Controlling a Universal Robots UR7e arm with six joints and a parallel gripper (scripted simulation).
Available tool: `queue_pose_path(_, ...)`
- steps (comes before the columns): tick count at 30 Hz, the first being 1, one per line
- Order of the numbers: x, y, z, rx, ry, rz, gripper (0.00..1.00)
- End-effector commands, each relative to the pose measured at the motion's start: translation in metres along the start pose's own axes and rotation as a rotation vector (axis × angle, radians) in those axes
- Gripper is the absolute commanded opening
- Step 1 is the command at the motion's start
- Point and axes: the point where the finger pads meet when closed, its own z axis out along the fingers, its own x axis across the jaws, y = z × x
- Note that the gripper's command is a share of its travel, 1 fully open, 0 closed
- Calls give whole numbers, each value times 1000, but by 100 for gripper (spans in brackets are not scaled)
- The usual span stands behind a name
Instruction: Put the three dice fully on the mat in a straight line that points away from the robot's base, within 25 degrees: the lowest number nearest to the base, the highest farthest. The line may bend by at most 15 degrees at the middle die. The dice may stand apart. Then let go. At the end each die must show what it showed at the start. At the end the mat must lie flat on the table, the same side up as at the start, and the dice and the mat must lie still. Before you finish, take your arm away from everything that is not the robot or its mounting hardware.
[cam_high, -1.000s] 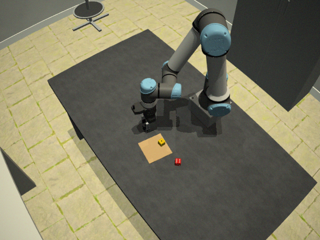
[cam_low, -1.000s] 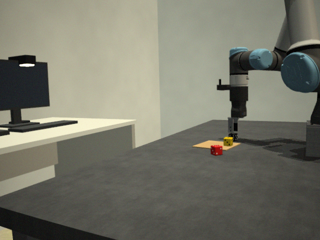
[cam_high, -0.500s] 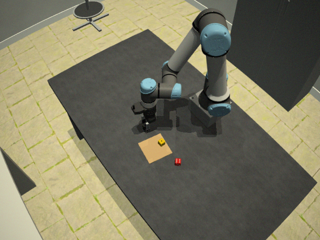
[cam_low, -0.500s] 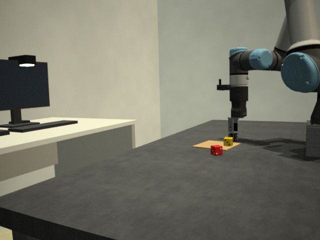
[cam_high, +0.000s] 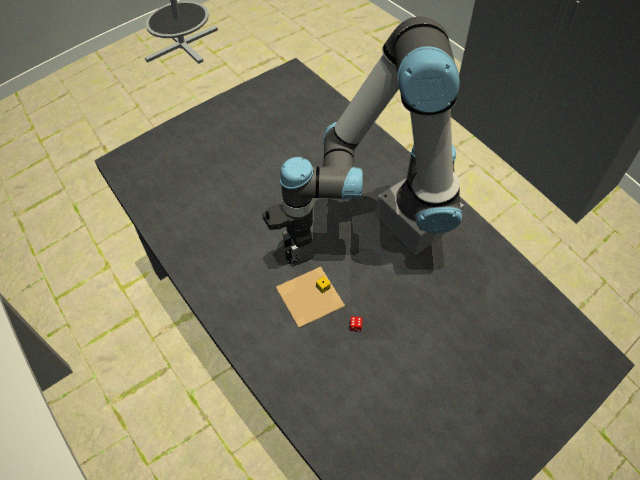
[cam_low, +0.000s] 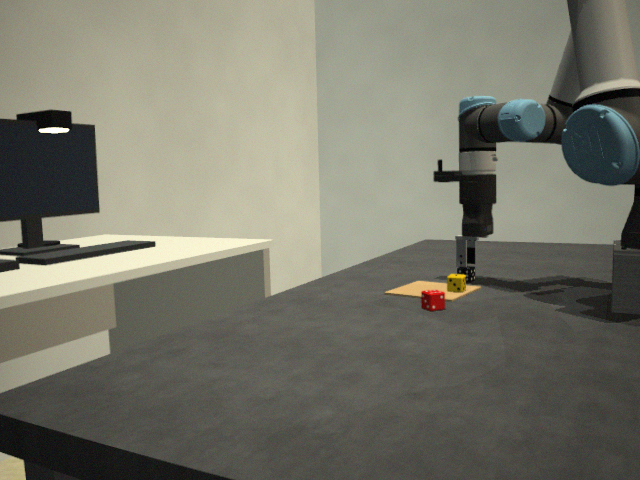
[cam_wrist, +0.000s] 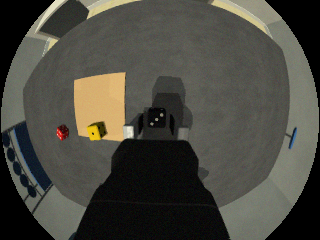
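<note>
Dice numbered 3 in all: 1 black die (cam_wrist: 158, 118), 1 yellow die (cam_high: 323, 283) and 1 red die (cam_high: 355, 323). The black die sat on the dark table (cam_high: 217, 155) directly under the gripper (cam_wrist: 155, 131), in the space between the 2 fingers, which stood wide apart with nothing clamped; the wrist view showed white pips on its upper face, though I could not tell whether either finger touched it. In the exterior view the gripper (cam_low: 467, 258) pointed straight down, its tips low beside the black die (cam_low: 469, 273), which lay off the mat, just beyond its far edge. The 1 tan mat (cam_high: 305, 304) lay flat on the table, near the arm's base block (cam_high: 392, 211). The yellow die rested on the mat close to the corner nearest the gripper, with 1 pip up in the top view. The red die stood on the bare table just beside the mat's edge, apart from the yellow die and farther from the gripper, with 6 white pips up. In the top view the gripper (cam_high: 293, 254) hung over the table just outside the mat.
</note>
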Motion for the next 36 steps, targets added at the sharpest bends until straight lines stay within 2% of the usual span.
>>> queue_pose_path(1,0,0,8,1,0,0,87)
queue_pose_path(16,0,0,31,1,0,0,87)
queue_pose_path(36,0,0,32,1,0,0,87)
